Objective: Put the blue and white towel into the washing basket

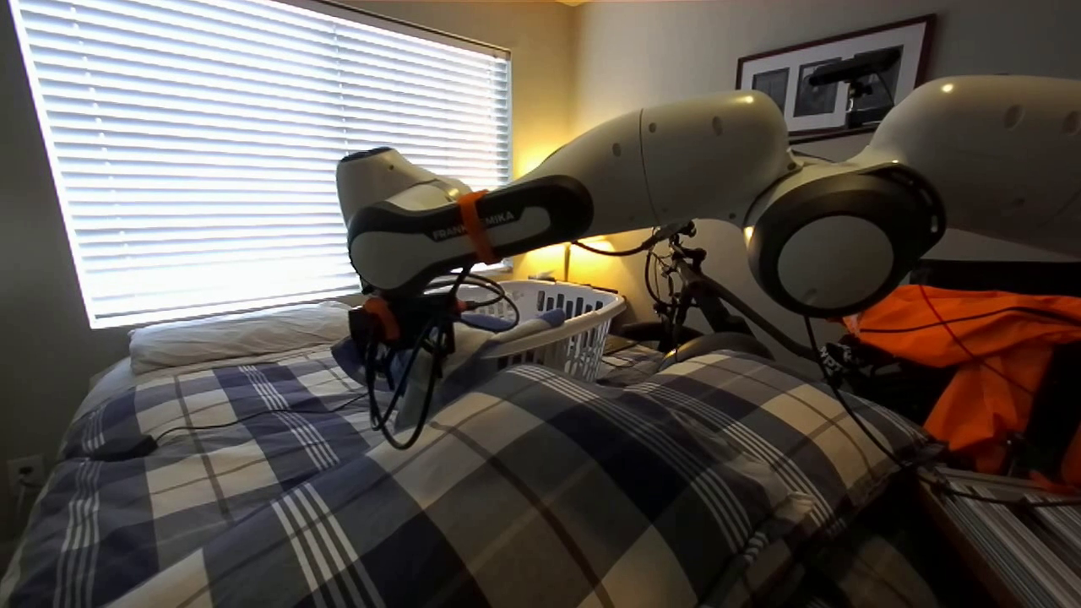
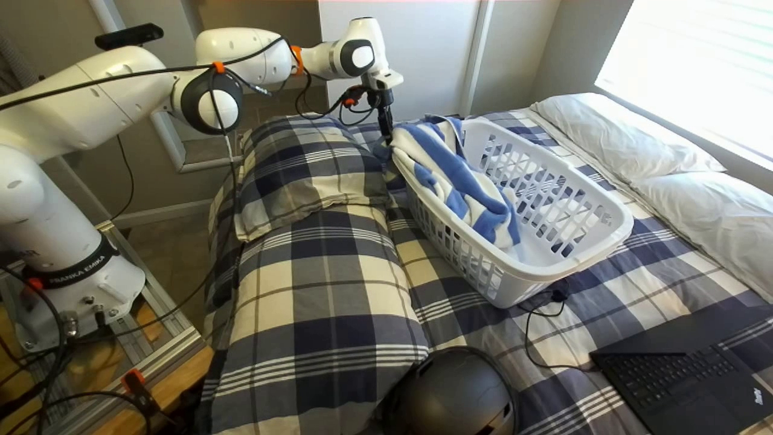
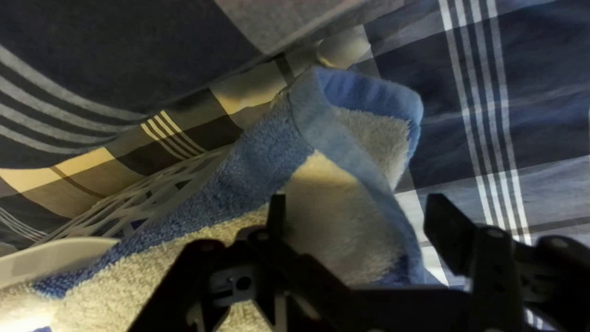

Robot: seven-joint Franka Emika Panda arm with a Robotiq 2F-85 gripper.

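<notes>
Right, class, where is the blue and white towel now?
In an exterior view, the blue and white towel drapes over the left side of the washing basket, partly inside, its upper end beside the gripper.

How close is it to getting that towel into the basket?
Done: much of the blue and white towel lies inside the washing basket. In hand: the gripper, jaws apart, is at the end hanging outside. Left: probably getting that end in.

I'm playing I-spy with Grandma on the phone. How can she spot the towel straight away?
On the bed stands a white, slotted washing basket. The towel hangs over the rim at one end, partly inside. Unlike the checked bedding around the basket, it is fuzzy, with broad blue and white stripes.
</notes>
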